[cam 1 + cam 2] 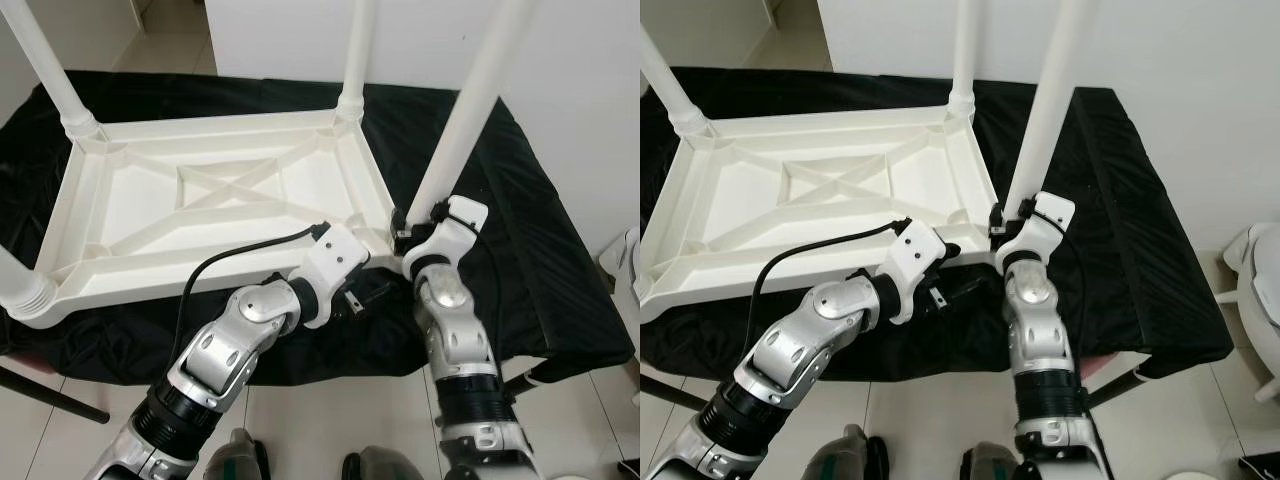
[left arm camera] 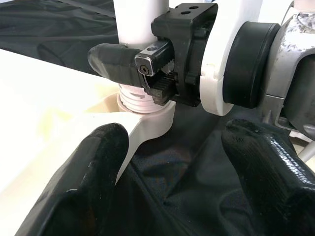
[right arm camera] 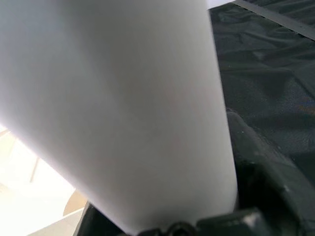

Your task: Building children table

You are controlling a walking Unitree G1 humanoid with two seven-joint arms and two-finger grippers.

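A white plastic table (image 1: 200,200) lies upside down on a black cloth. Legs stand at its far-left (image 1: 50,70), far-right (image 1: 357,55) and near-left (image 1: 20,285) corners. The fourth leg (image 1: 470,110) rises from the near-right corner, and my right gripper (image 1: 415,228) is shut on it just above the socket. The left wrist view shows a right finger (image 2: 113,61) wrapped around that leg (image 2: 140,19) above its ribbed base (image 2: 135,98). My left gripper (image 2: 174,147) is open, low beside the same corner and touching nothing. The right wrist view has the leg (image 3: 113,98) close up.
The black cloth (image 1: 520,250) covers a table that ends just in front of my feet. Pale tile floor lies below. A black bar (image 1: 50,395) crosses the floor at the lower left. A white object (image 1: 625,265) stands at the right edge.
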